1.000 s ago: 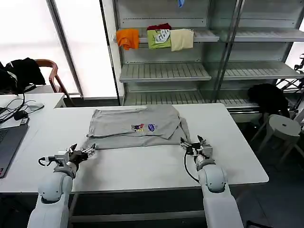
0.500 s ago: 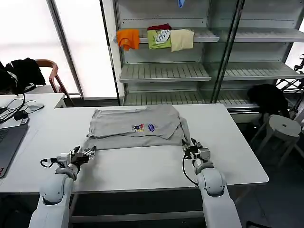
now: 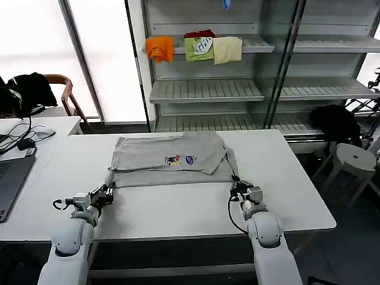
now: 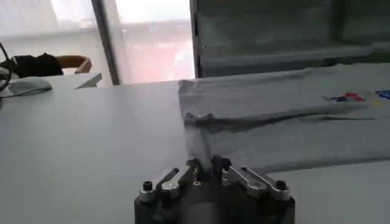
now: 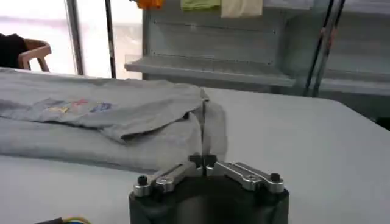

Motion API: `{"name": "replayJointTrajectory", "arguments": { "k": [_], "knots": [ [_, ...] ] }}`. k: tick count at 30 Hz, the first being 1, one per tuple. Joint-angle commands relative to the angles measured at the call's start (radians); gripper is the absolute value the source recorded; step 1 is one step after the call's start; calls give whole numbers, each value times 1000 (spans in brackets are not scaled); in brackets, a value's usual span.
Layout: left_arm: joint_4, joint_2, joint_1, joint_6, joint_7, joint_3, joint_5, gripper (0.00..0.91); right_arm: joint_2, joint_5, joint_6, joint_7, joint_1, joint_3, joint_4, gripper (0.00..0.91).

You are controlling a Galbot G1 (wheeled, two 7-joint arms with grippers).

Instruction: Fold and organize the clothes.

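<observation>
A light grey short-sleeved shirt point(image 3: 169, 159) with a small multicoloured chest print point(image 3: 179, 159) lies partly folded on the white table point(image 3: 178, 208). My left gripper point(image 3: 107, 193) sits low at the shirt's near left corner, shut on a pinch of grey fabric point(image 4: 198, 143). At the near right corner, my right gripper point(image 3: 236, 185) is shut on the shirt's hem. In the left wrist view, cloth rises from between the left gripper's point(image 4: 205, 164) jaws. In the right wrist view, a thin fold point(image 5: 210, 131) stands up from the closed right gripper point(image 5: 203, 161).
A laptop point(image 3: 9, 178) and cables lie on the table's left side, with a chair point(image 3: 59, 89) behind them. Metal shelves point(image 3: 205, 89) behind the table hold orange, green and cream garments point(image 3: 196, 48). A stool point(image 3: 353, 160) stands at the right.
Both grippers have drawn back toward the table's near edge, the left one also drifting inward. They hold the shirt's near corners, and the front hem is pulled a little toward me.
</observation>
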Motion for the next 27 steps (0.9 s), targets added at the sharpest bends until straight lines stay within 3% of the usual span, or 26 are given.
{"name": "replayJointTrajectory", "arguments": {
  "k": [1,10,15,27],
  "knots": [
    [0,4,6,-19,-6,0,22,0,-6,13,-4,-1,-18,2,29,0],
    [-168,44,124,6,9,-30,-79,0,-38,174,-114,28,-105,15,182,0],
    [-289,69,253,45,20,-84,-194,0,-58,165,-117,41,-228,18,323,0],
    [-443,63,467,45,40,-160,-254,0,-78,116,-119,53,-431,0,524,0]
  ]
}}
